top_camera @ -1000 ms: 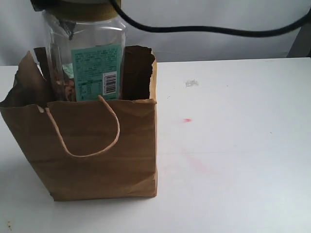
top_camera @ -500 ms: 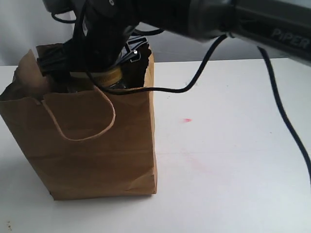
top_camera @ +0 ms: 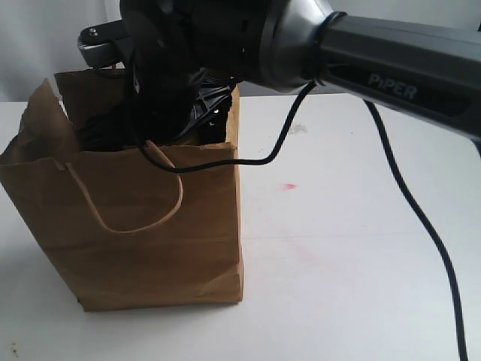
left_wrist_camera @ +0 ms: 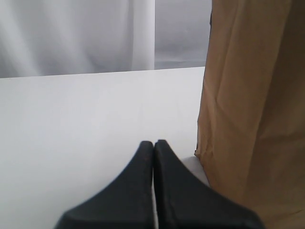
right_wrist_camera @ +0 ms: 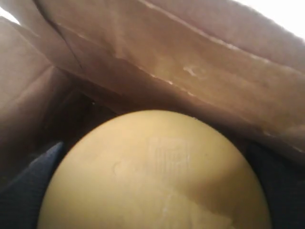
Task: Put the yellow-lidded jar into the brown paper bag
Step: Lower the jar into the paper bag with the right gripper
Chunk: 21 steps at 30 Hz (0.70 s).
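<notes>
Right claw (right_wrist_camera: 157, 205) is clamped on the yellow-lidded jar (right_wrist_camera: 152, 157), deep in the brown paper bag (top_camera: 150, 241). Release only once it sits flat.

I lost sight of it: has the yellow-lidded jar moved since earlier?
Yes. The yellow-lidded jar went down, from above the rim of the brown paper bag to inside it.
</notes>
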### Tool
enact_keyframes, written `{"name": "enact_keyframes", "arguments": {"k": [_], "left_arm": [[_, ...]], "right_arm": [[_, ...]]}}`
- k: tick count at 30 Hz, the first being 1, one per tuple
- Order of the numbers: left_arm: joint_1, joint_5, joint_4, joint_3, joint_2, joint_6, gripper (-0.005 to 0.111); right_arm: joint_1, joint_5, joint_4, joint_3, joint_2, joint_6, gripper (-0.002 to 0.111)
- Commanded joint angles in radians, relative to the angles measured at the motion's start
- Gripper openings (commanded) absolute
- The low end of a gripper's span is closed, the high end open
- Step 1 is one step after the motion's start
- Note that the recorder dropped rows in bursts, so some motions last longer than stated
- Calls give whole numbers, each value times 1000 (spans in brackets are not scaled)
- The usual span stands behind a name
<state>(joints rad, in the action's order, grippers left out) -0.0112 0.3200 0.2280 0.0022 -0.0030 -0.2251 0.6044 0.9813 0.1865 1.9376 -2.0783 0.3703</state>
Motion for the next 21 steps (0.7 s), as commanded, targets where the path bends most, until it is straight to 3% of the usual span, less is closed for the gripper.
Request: {"name": "enact_keyframes", "arguments": {"k": [1, 21], "left_arm": [[-5, -9, -4, -2, 3, -4, 1], [-5, -9, -4, -2, 3, -4, 1]], "right_arm": [[5, 27, 5, 1, 12, 4, 0], [5, 23, -15, 1, -52, -7, 0]]}}
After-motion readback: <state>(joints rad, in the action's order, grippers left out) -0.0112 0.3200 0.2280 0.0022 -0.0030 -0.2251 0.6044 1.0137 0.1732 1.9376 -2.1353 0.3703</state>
